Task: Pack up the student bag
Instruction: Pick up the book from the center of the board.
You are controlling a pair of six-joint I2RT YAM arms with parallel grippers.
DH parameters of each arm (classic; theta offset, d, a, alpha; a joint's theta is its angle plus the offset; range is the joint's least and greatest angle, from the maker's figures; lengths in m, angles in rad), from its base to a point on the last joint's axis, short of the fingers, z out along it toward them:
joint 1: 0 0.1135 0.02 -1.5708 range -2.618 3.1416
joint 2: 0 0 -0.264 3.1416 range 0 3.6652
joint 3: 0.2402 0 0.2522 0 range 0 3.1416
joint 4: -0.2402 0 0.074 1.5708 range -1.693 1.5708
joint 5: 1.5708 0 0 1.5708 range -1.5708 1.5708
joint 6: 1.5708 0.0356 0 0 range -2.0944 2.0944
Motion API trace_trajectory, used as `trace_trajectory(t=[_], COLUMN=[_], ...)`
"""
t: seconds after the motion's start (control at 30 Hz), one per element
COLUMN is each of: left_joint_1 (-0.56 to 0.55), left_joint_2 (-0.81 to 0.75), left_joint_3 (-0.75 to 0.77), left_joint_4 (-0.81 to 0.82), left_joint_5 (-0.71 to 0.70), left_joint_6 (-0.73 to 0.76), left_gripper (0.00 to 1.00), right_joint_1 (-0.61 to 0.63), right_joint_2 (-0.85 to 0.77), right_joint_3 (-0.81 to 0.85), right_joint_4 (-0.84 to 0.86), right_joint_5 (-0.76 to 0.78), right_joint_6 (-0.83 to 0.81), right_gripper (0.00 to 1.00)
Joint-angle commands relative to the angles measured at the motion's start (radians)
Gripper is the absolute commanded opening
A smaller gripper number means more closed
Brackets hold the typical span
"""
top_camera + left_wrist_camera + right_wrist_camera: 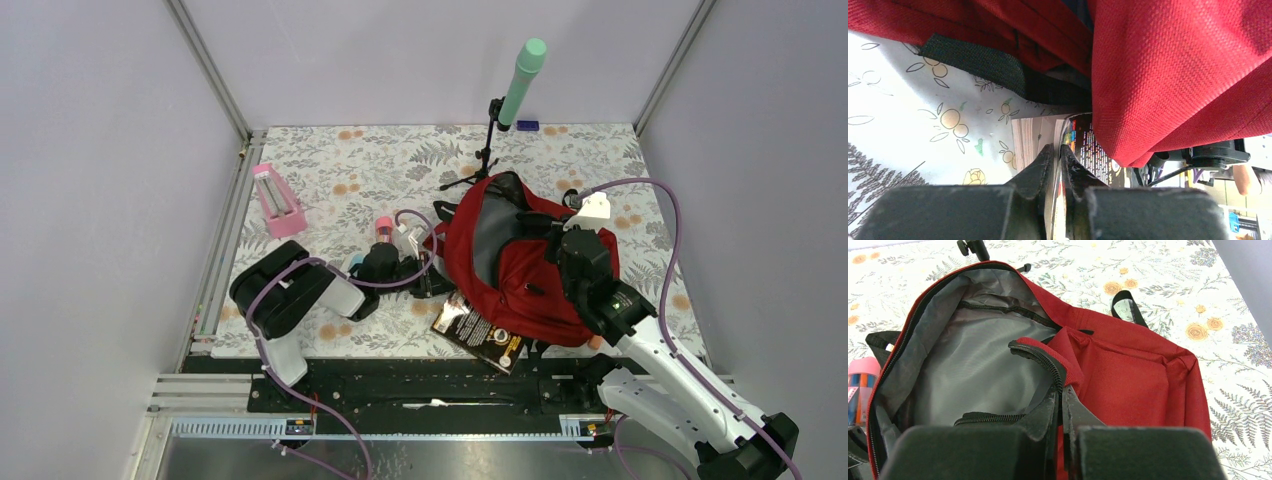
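Left fingers (1050, 155) almost fully closed, seemingly pinching edge of book (1087, 142). Book lies on tabletop (908, 115), partly under student bag (505, 265). Bag sits centre-right on tabletop, main pocket unzipped. Right fingers (1054, 399) closed on bag's zipper rim, holding mouth open. Advice: hold rim high, draw book clear of bag, then tilt it into grey-lined opening.

student bag (510, 265): red, open, centre-right of frame
book (478, 332): lower centre, partly under it
pink box (277, 200): upper left, well apart
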Motion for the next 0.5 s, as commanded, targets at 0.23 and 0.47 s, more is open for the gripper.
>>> trace_trajectory(t=[0.23, 0.47], left_joint_1=[-0.035, -0.053], left_joint_2=[0.063, 0.065], left_joint_3=[0.029, 0.042], left_joint_4=[0.194, 0.192], left_joint_5=[0.095, 0.093], left_joint_6=[-0.027, -0.026], left_gripper=[0.2, 0.29], right_joint_1=[-0.005, -0.005], right_joint_2=[-0.01, -0.007], right_joint_3=[0.048, 0.051], right_joint_4=[-0.001, -0.005], right_joint_5=[0.005, 0.006], right_joint_6=[-0.005, -0.007], right_gripper=[0.0, 0.0])
